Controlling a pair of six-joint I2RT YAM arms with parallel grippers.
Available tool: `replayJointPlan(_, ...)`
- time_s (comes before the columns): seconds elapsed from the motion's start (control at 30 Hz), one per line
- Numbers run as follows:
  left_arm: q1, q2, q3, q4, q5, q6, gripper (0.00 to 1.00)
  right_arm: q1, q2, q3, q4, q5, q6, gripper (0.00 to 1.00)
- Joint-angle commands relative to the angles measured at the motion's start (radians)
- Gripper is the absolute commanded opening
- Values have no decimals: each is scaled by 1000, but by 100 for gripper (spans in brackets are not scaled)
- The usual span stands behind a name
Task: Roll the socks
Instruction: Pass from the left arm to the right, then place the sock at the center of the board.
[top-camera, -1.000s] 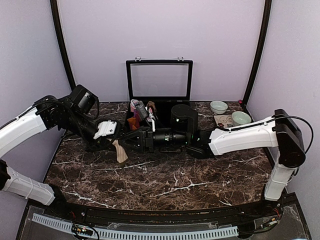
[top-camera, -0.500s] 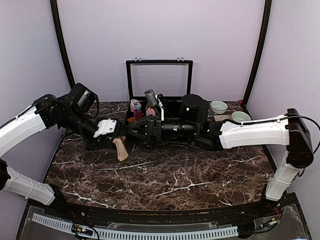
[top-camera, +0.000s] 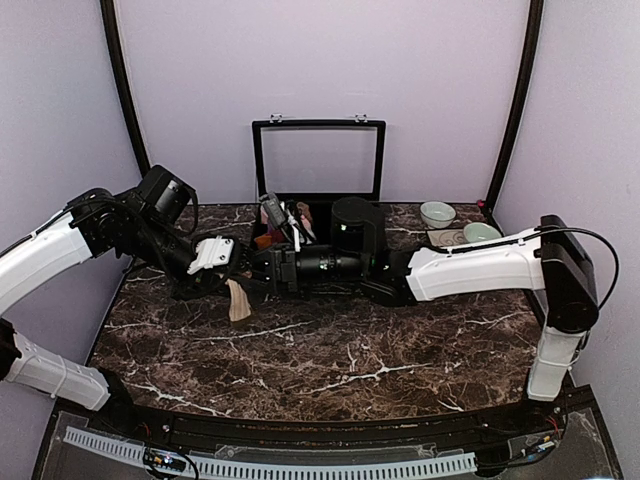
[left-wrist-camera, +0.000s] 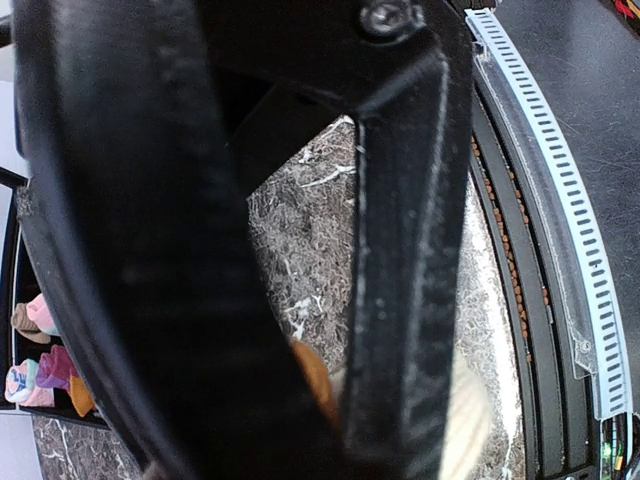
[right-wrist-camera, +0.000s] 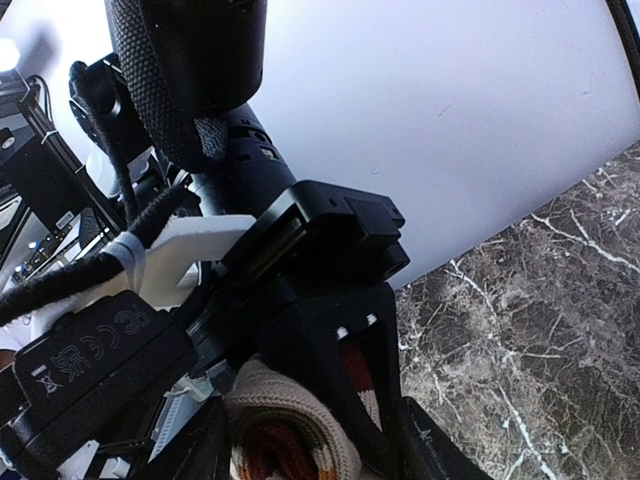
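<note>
While the top view looked down, the left gripper (top-camera: 232, 274) sat at the left middle of the frame. It was pinching the striped sock (top-camera: 238, 300), and the tan foot hung loose below it over the marble table (top-camera: 350, 360). The right gripper (top-camera: 252, 272) stretched across from the right, its tips just beside the left one's, in front of the open box (top-camera: 318, 198). From the left wrist, the black fingers were pressed close on a bit of tan sock near the bottom of the frame. The pink sock (left-wrist-camera: 22, 383) lay in that box at the lower left, not picked up. From the right wrist, the striped sock showed at the bottom middle as a fat bunch in the left fingers. The right fingers stood spread on each side of it, and I could not tell if they touched it. So I think the first roll was only part done, and the pink sock was not started.
</note>
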Motion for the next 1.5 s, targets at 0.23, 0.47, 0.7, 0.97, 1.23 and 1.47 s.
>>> replayJointPlan(0.23, -3, -13, -21, 6, -20, 29, 0, -19, -67, 1, -40, -22, -16, 55)
replayJointPlan(0.47, -6, -1, -22, 19, -57, 39, 0, 5, -40, 35, -77, -37, -21, 63)
replayJointPlan(0.7, -9, 6, -12, 17, -66, 37, 0, 20, 18, 59, -67, -24, -3, 59)
replayJointPlan(0.97, -13, 3, -50, 32, -77, 55, 0, 13, 53, 104, -68, 10, -1, 13)
replayJointPlan(1.23, -11, -39, -155, 122, -186, 59, 47, -2, 28, 53, -347, 186, -221, 0)
replayJointPlan(1.47, 187, -115, -283, 224, -103, -6, 99, 6, 20, -23, -436, 520, -590, 0)
